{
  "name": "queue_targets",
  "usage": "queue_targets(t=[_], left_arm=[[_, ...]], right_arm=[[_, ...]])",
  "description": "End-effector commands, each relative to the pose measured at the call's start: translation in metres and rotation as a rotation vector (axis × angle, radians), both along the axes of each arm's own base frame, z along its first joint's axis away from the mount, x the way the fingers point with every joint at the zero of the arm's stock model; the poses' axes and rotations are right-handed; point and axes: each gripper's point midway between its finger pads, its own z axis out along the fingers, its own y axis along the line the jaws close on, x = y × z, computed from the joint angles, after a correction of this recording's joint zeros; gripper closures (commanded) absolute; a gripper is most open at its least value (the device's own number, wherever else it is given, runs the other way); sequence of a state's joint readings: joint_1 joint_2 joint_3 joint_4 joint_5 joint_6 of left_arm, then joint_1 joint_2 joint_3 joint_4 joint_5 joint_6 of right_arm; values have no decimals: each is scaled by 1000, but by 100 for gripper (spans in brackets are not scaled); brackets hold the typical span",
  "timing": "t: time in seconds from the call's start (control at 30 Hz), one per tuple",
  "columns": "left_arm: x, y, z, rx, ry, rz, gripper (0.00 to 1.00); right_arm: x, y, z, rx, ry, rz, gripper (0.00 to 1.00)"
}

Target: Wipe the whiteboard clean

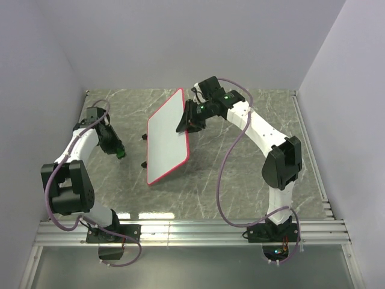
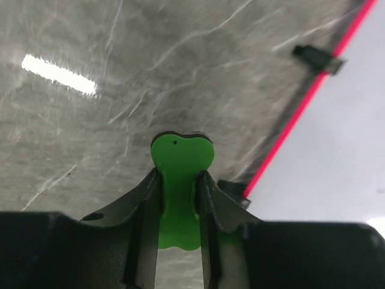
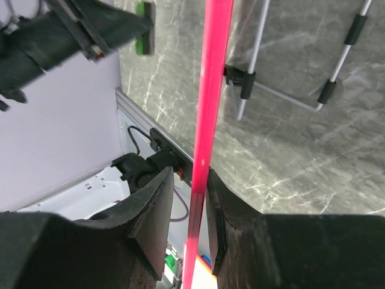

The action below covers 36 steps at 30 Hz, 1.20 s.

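Red-rimmed whiteboard [image 1: 168, 135], between right end effector [image 3: 188, 177] jaws

Grey marble-patterned tabletop [image 1: 240, 174] with pale veins filled the scene. A small green block [image 2: 181, 159] was over its left part. It was flat and glossy, with a rounded two-lobed end and a tiny dark dot near that end. It was held clear of the tabletop. A bright oblong light reflection [image 2: 59, 75] lay on the tabletop. Silver metal rails [image 1: 198, 232] ran along the near edge, and another rail [image 1: 310, 150] ran along the right edge. Plain pale lilac walls [image 1: 180, 36] stood on three sides.
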<state>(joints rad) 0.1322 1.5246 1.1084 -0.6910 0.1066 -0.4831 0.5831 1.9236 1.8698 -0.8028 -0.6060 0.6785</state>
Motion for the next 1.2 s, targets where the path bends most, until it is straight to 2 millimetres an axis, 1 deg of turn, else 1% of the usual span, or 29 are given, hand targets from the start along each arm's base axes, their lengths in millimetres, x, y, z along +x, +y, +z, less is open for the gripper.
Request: queue_targets(t=[0.0,0.03,0.07,0.1,0.13,0.17,0.27,0.33,0.37,0.4,0.47,0.5,0.57,0.6,0.67,0.77,0.8,0.83,0.87,0.9,0.97,1.0,1.03,1.07,1.1,1.13,1.17], left_arm=[[-4,5,-9,38,-18,-8,100],[-4,6,-12,42,-18,-6,100],[-5,7,-14,49,-17,-2,99],[-5,9,-17,60,-12,0,100],[-5,11,-20,68,-13,2,100],[-6,12,-24,76,-3,2,100],[-5,19,-30,110,16,9,99],[-4,19,-34,109,26,8,88],[-4,25,-38,135,40,24,85],[-3,25,-39,136,43,27,80],[-4,29,-46,151,61,37,74],[-4,30,-48,155,63,44,68],[-7,32,-54,168,81,50,59],[-8,33,-57,173,83,54,54],[-9,35,-60,180,90,57,49],[-10,35,-63,184,93,62,34],[-12,36,-64,189,96,66,29],[-12,37,-63,191,97,68,26],[-13,37,-61,190,91,70,22],[-13,37,-60,194,89,72,17],[-12,38,-48,196,70,82,11],[-11,38,-42,196,59,85,4],[-4,39,-29,199,26,90,1],[-3,37,-14,190,-2,90,1],[8,36,6,186,-58,85,1],[13,28,28,153,-126,68,0],[18,23,45,130,-181,68,0]], right_arm=[[-2,6,16,39,-8,11,64],[-2,5,16,44,-13,12,64],[-5,4,11,39,-2,12,64],[-7,2,15,47,-11,12,63],[-9,2,16,49,-14,12,63],[-11,1,11,43,-2,11,63],[-15,-3,14,46,-11,14,60],[-18,-6,16,41,-15,13,56],[-19,-7,15,37,-18,16,54],[-20,-8,16,34,-20,16,48],[-22,-11,17,28,-26,13,44],[-23,-13,21,32,-34,12,39],[-25,-16,23,29,-38,8,35],[-25,-18,27,29,-47,6,32],[-25,-24,31,12,-65,1,29],[-26,-34,39,-6,-91,-5,23],[-27,-39,45,-10,-111,-12,22],[-26,-44,47,-21,-110,-24,21],[-26,-48,50,-25,-125,-26,19],[-27,-54,56,-27,-147,-37,18],[-27,-65,59,-50,-163,-54,17],[-27,-72,65,-61,-193,-71,17],[-28,-77,68,-73,-211,-81,17],[-28,-83,70,-87,-236,-91,17],[-31,-90,83,-87,-284,-108,17],[-25,-99,85,-119,-337,-152,17],[-24,-106,91,-127,-371,-191,17]])
